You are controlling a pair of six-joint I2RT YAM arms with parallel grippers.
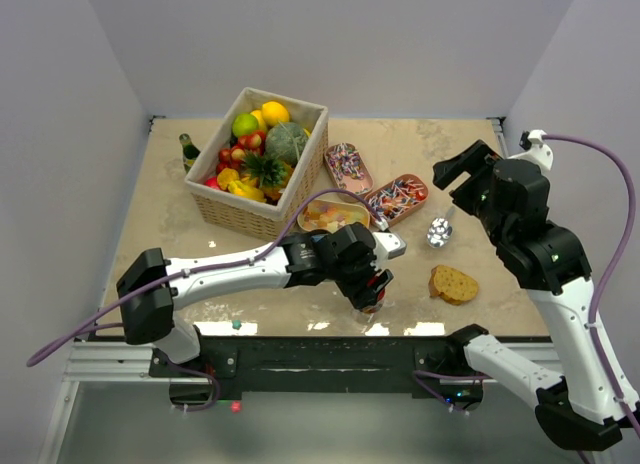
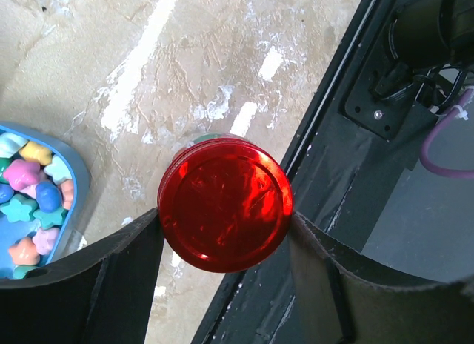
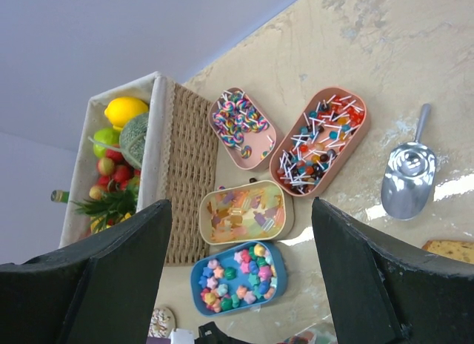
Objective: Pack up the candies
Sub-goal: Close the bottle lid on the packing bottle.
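Note:
The candies lie in four trays. A blue tray (image 3: 237,279) holds pastel stars and also shows in the left wrist view (image 2: 33,203). A cream tray (image 3: 244,212) holds gummies, a pink tray (image 3: 241,125) swirl lollipops, and a brown tray (image 3: 320,140) stick lollipops. My left gripper (image 2: 226,218) is shut on a round red lid (image 2: 222,203) near the table's front edge (image 1: 372,302), both fingers touching its sides. A greenish rim peeks out behind the lid. My right gripper (image 1: 462,174) hangs open high to the right of the trays, holding nothing.
A wicker basket (image 1: 235,206) of toy fruit stands at the back left, with a small bottle (image 1: 188,149) beside it. A metal scoop (image 1: 438,232) and a bread slice (image 1: 453,283) lie to the right. A sprinkled doughnut (image 3: 159,322) sits near the blue tray. The black rail (image 2: 348,181) borders the table.

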